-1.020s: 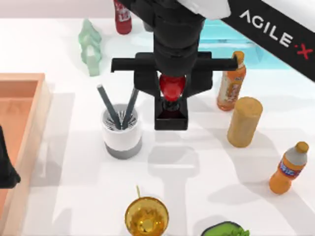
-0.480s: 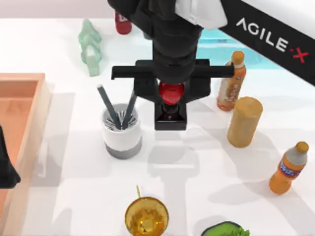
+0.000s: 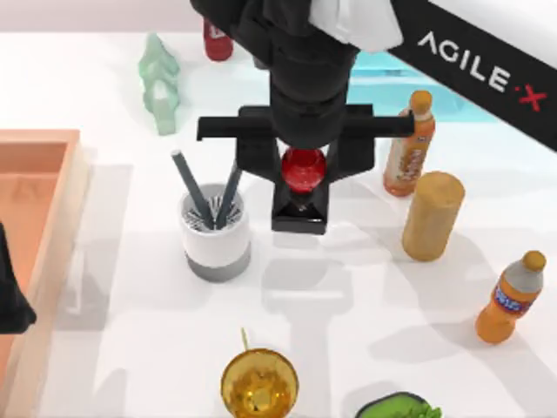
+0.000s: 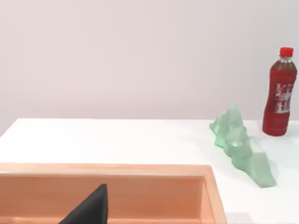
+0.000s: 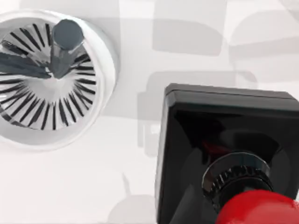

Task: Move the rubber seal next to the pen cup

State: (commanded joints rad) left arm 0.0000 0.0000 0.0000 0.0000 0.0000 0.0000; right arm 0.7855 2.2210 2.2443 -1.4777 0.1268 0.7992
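Since a second ago the rubber seal [image 3: 300, 212] has edged slightly toward the pen cup [image 3: 215, 233], carried under the right end effector [image 3: 300, 202] at the frame's centre. Whether its fingers are clamping the seal I cannot tell. Seal sits directly beneath the end effector, just right of the cup, a narrow strip of worktop [image 3: 130, 348] between them. Right of the seal stand an orange bottle [image 3: 407, 144] and a tan cylinder [image 3: 432, 215], apart. Left arm is parked at the left edge.
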